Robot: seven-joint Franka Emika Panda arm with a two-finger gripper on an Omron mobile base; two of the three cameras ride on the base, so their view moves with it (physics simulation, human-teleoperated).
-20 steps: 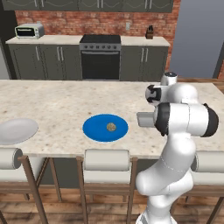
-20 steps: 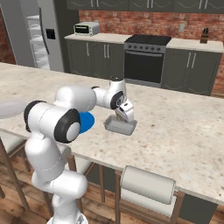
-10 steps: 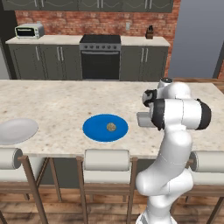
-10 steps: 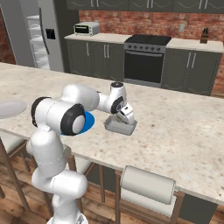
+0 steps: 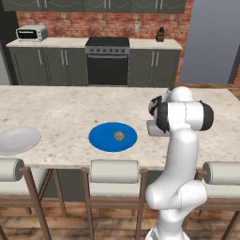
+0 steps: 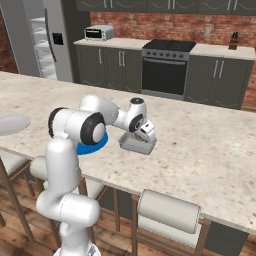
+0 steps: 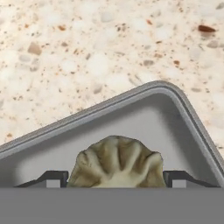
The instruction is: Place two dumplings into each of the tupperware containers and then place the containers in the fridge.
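Note:
A light-grey tupperware container (image 6: 135, 145) rests on the island counter, its rim (image 7: 175, 98) close below the hand. My gripper (image 6: 146, 132) hangs just over it and is shut on a pale, pleated dumpling (image 7: 116, 162), which sits between the fingertips (image 7: 52, 179) above the tray's inner corner. Another dumpling (image 5: 119, 136) lies in the middle of a blue plate (image 5: 105, 140), left of the container (image 5: 153, 129). The fridge (image 6: 37, 45) stands at the far left beyond the counter. The second container and the other dumplings are out of view.
A white plate (image 5: 18, 139) lies at the counter's left end. Padded stools (image 5: 115, 171) line the near edge. A black oven (image 5: 107, 68), dark cabinets and a toaster oven (image 5: 31, 33) run along the back wall.
My elbow has moved a little toward the counter's far side, while the hand stays over the container with the dumpling. The plates and the container have not moved.

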